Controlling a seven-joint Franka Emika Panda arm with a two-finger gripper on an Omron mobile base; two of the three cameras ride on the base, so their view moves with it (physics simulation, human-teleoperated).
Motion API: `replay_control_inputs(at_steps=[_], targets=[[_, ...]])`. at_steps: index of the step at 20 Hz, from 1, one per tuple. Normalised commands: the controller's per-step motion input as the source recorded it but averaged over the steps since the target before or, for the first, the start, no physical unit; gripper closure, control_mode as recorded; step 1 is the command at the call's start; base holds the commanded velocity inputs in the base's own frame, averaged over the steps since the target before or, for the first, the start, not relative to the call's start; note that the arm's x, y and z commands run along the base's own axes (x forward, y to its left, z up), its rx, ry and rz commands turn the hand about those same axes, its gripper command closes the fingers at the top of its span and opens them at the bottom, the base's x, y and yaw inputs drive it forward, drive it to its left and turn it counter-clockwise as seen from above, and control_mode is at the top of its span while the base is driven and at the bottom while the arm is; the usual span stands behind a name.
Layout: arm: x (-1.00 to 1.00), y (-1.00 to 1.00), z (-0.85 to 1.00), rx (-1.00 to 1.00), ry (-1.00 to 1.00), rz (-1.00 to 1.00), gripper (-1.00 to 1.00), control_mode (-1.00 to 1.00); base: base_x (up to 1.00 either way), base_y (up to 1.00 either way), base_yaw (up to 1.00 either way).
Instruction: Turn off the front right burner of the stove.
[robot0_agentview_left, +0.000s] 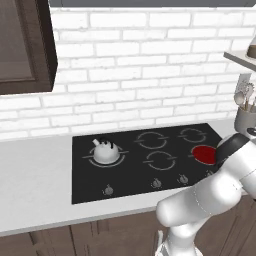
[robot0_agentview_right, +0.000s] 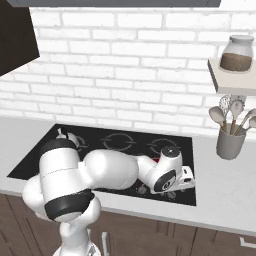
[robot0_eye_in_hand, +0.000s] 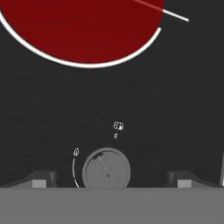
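The stove (robot0_agentview_left: 131, 171) is a glossy black cooktop set in a pale counter. Its front right burner (robot0_agentview_left: 203, 154) glows solid red, partly behind my arm. In the hand view that red burner (robot0_eye_in_hand: 83, 26) fills the top, and a small grey knob (robot0_eye_in_hand: 106, 170) with a dial mark sits below it. My gripper (robot0_eye_in_hand: 112, 180) hangs low over this knob, open. Its two fingertips (robot0_eye_in_hand: 41, 178) stand wide apart on either side of the knob, touching nothing. In the right base view my hand (robot0_agentview_right: 168, 174) sits over the stove's front right corner.
A white kettle (robot0_agentview_left: 106, 150) stands on the left burner. More grey knobs (robot0_agentview_left: 156, 183) line the stove's front edge. A grey utensil holder (robot0_agentview_right: 230, 142) stands on the counter to the right, beneath a shelf with a jar (robot0_agentview_right: 236, 52). A brick wall rises behind.
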Motion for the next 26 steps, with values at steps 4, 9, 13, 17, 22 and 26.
replay_control_inputs(at_steps=[4,9,13,17,22,26], targets=[[0.00,0.00,0.00,0.00,0.00,0.00,1.00,-1.00,0.00,0.00,0.00],[0.00,0.00,0.00,0.00,0.00,0.00,1.00,-1.00,0.00,0.00,0.00],[0.00,0.00,-0.01,0.00,0.00,0.00,1.00,-1.00,0.00,0.00,0.00],[0.01,0.00,-0.12,0.00,0.00,0.00,1.00,-1.00,0.00,0.00,0.00],[0.04,0.00,-0.16,0.01,0.00,-0.05,1.00,-1.00,0.00,0.00,0.00],[0.01,-0.09,-0.04,0.05,0.00,-0.24,1.00,-1.00,0.00,0.00,0.00]])
